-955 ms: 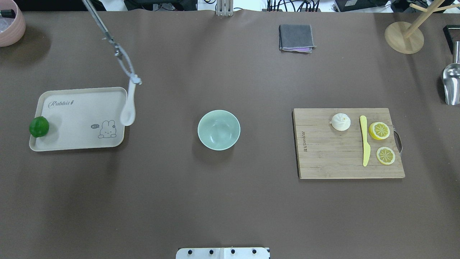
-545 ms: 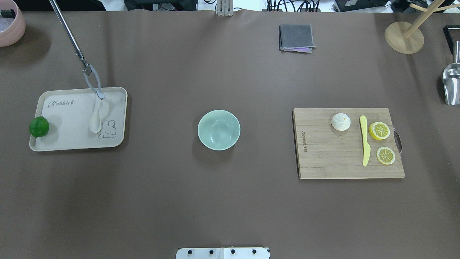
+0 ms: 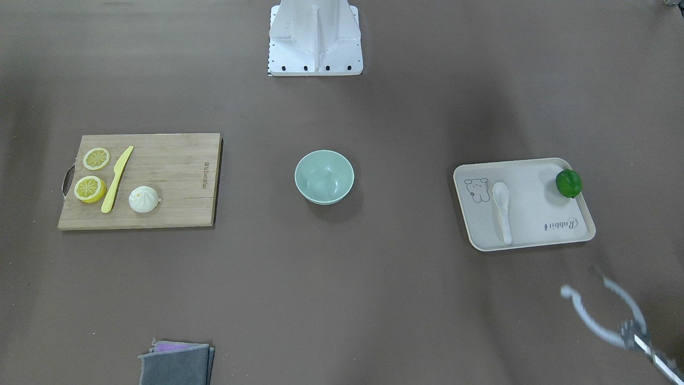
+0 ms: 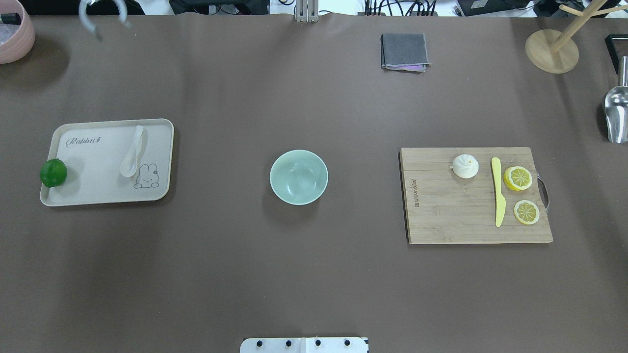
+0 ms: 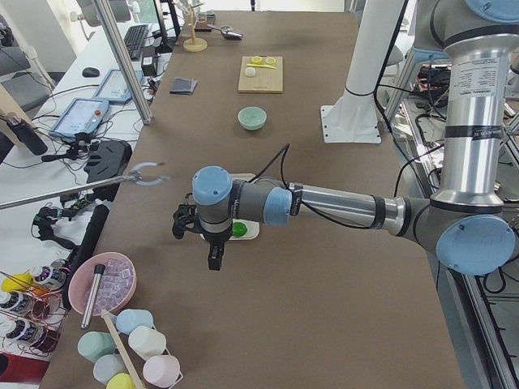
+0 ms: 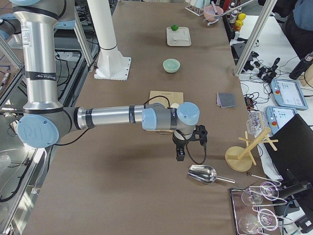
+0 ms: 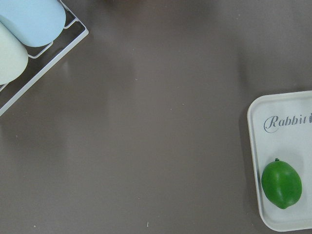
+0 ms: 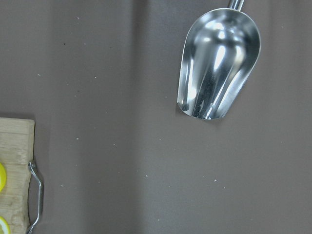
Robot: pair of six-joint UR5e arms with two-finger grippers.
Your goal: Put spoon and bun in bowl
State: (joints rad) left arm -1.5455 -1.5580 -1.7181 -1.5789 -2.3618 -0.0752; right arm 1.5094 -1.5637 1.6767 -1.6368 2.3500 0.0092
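The white spoon (image 4: 132, 157) lies on the beige tray (image 4: 98, 193), scoop toward the rabbit print; it also shows in the front-facing view (image 3: 501, 211). The white pleated bun (image 4: 465, 166) sits on the wooden cutting board (image 4: 451, 215). The mint-green bowl (image 4: 299, 177) stands empty mid-table. My left gripper (image 5: 214, 258) hangs over the table beside the tray's lime end. My right gripper (image 6: 179, 154) hangs beyond the board, near the metal scoop. Both show only in side views, so I cannot tell whether they are open or shut.
A green lime (image 4: 53, 172) sits at the tray's left edge. A yellow knife (image 4: 498, 191) and two lemon slices (image 4: 518, 178) lie on the board. An operator's open grabber tool (image 4: 100, 12) is at the far left edge. A folded grey cloth (image 4: 404, 51) and metal scoop (image 4: 616, 115) lie farther off.
The grabber tool carried the spoon left onto the tray, let it go and pulled back to the table's far edge. The spoon now lies free on the tray.
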